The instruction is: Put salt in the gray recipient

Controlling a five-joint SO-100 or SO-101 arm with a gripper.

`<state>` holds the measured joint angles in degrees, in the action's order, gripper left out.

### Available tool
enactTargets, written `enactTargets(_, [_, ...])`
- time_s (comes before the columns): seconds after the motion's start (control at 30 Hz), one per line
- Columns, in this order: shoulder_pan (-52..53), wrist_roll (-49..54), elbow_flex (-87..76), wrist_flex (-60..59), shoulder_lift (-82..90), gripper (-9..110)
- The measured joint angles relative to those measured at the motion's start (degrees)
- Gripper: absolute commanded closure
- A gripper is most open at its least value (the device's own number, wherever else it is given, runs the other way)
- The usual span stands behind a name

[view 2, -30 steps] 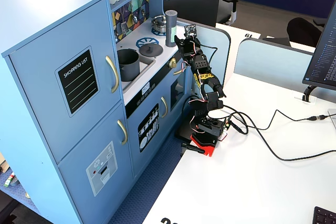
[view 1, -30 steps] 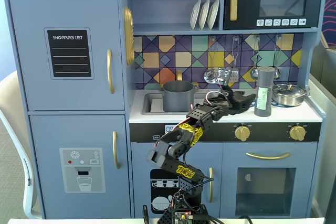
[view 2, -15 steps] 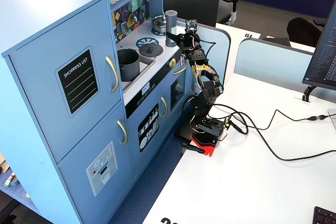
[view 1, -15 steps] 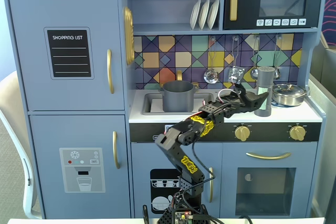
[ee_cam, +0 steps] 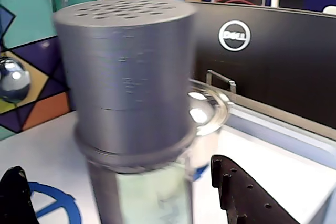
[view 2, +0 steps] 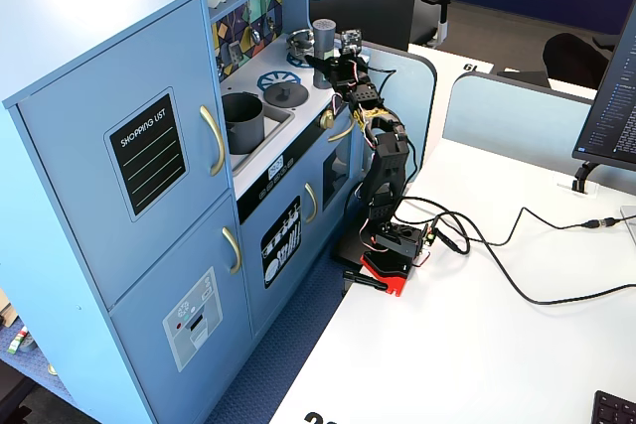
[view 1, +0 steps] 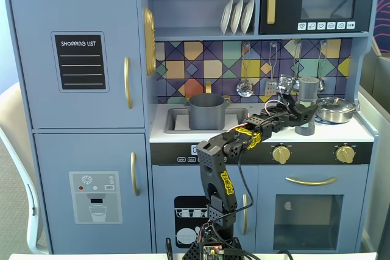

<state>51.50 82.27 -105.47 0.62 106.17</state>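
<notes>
Tool (view 1: 303,115) is open around the salt (view 1: 307,103), upright at right; gray recipient (view 1: 205,111) waits far left in the sink (view 1: 175,120).

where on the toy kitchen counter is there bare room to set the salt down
Free: the white counter strip between the sink holding the gray pot and the gripper. Crowded: the right end, where the salt shaker and the silver pan stand close together.

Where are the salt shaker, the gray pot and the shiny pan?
Salt shaker (ee_cam: 126,72), wrist view, side of its wide cap.
Gray pot (view 1: 206,112), a fixed view, front wall.
Shiny pan (view 1: 335,111), a fixed view, its side.
</notes>
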Motion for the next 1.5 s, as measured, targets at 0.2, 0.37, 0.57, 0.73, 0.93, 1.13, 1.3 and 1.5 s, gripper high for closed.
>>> enactTargets(0.2, [0.1,0.0,5.3,0.2,-6.0,56])
enactTargets(0.37, [-0.4,0.5,9.5,0.2,-10.0,57])
enactTargets(0.57, [-0.5,1.1,14.3,0.2,-14.7,58])
enactTargets(0.73, [-0.6,1.1,17.8,0.2,-17.8,60])
enactTargets(0.93, [-0.7,1.8,19.5,0.2,-19.2,74])
enactTargets(1.13, [-1.7,3.4,19.6,0.4,-19.2,101])
enactTargets(1.3, [-1.9,3.4,19.6,0.6,-19.2,101])
enactTargets(1.5, [-2.0,3.4,20.0,0.7,-19.2,101])
